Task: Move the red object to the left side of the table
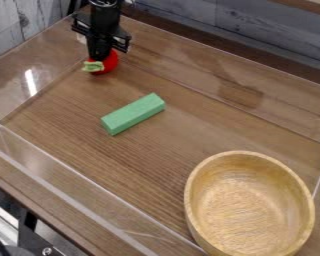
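The red object (109, 63) lies at the upper left of the view, on the brown surface (190, 60), its pale green stub (92, 67) turned toward the lower left. The claw (97, 56) reaches down directly over it, the tips at the toy and partly covering it. The jaws are closed together; whether they pinch the toy or merely press against it cannot be determined, as the contact is small and dark.

The step in hand is judged to be the shift to the left, at or near its end, the toy being already well over on that side of the view. If the placement is accepted, the next move calls for opening the claw enough to free any grip, then lifting straight up. Should more travel be required, a short, low leftward move is advised. A sideways withdrawal could roll the rounded toy or drag it back.

Outward from the toy, a green rectangular block (133, 114) lies apart from it, nearer the middle. A wooden bowl (250, 205) stands farther off at the lower right.

Count: red object, one; claw, one; green block, one; wooden bowl, one; surface, one.
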`<state>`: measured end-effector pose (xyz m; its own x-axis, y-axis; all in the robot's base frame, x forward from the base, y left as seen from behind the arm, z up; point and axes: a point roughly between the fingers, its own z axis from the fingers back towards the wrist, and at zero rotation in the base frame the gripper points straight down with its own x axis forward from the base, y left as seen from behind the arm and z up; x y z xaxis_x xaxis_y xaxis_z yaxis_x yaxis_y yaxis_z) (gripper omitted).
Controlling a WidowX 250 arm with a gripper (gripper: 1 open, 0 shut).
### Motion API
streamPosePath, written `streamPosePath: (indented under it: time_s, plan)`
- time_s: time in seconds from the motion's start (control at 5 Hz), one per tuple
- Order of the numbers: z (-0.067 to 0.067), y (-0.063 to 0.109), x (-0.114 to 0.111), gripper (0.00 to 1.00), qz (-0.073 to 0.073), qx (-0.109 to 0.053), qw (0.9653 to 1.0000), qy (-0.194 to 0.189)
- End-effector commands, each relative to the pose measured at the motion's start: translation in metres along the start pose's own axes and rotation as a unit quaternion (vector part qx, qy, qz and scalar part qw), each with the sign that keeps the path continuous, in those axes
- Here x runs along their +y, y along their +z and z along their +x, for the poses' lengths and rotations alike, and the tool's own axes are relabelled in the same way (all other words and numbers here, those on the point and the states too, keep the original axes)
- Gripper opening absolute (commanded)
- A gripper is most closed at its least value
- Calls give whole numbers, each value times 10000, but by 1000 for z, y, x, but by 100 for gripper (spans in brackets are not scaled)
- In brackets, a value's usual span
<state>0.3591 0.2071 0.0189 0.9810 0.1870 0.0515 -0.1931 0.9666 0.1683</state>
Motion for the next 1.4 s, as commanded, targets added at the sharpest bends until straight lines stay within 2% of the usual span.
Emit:
streamPosePath:
  time_s: [0.0,1.2]
  plan:
    - [-7,-19,6,0,-84,279,9995,88]
    - [-3,-16,-2,0,-123,679,9976,-5]
